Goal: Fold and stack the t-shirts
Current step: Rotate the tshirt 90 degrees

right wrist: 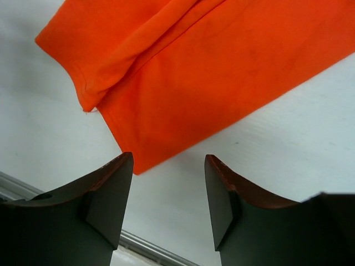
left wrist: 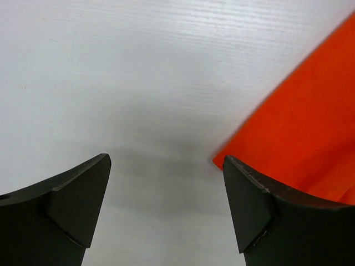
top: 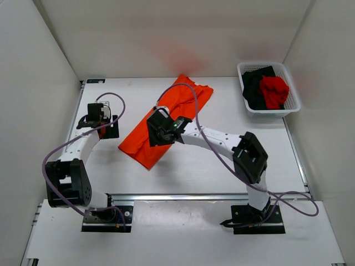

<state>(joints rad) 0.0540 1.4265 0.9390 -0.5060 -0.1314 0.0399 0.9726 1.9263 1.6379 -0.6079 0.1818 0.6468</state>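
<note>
Both spread open and empty, the left gripper (left wrist: 166, 162) and right gripper (right wrist: 168, 160) would best pinch the nearest corners of the bright orange cloth t-shirt (top: 189, 100) squarely, then lift evenly.

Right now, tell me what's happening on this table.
The orange t-shirt lies diagonally on the table, seemingly folded into a long strip. The right gripper hangs open over its near end. The left gripper, also open, hovers over the table beside its edge. Neither holds anything. The black t-shirt and red t-shirt sit bunched in the white mesh basket.
</note>
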